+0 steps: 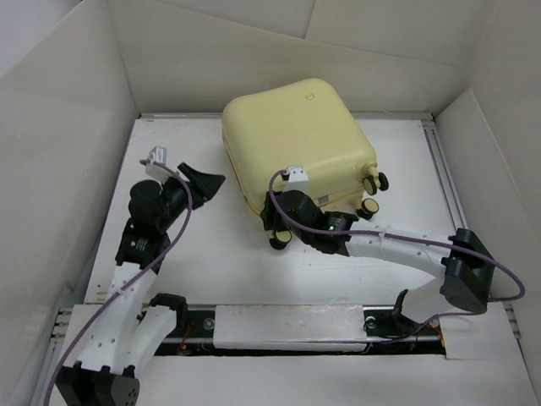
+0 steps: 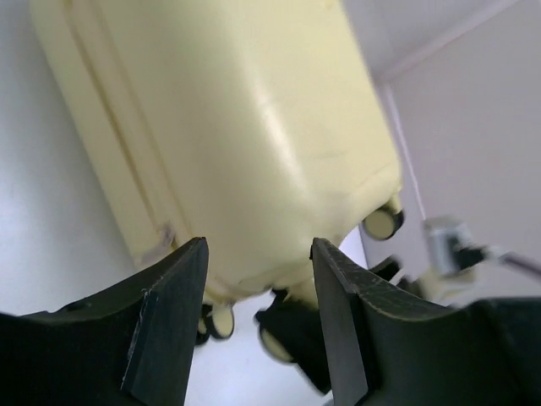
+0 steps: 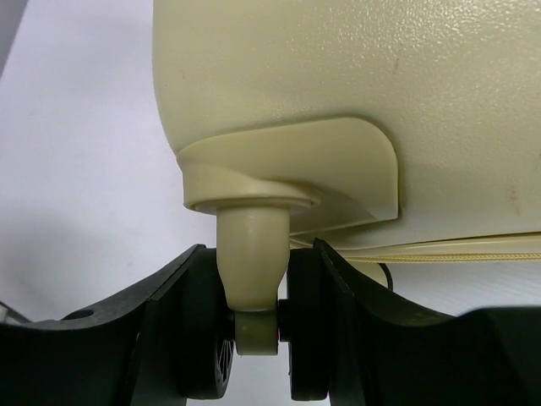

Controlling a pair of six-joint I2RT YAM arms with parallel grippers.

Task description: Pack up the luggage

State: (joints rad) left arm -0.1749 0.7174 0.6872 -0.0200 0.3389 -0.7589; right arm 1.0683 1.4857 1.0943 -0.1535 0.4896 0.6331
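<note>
While clamped on caster wheel (image 3: 254, 334) at lower-left corner of luggage (image 1: 296, 135), centre frame: right end effector (image 1: 281, 230). Left end effector (image 1: 207, 182): partly open, empty, left of luggage, apart.

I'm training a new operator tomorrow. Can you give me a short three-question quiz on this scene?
1. True or false: the luggage lies with its lid open.
2. Which one grips a caster wheel? A) the left end effector B) the right end effector
3. Fill in: the left end effector's jaws stand ____, holding nothing.
Key: 1 false, it is closed; 2 B; 3 open.
</note>
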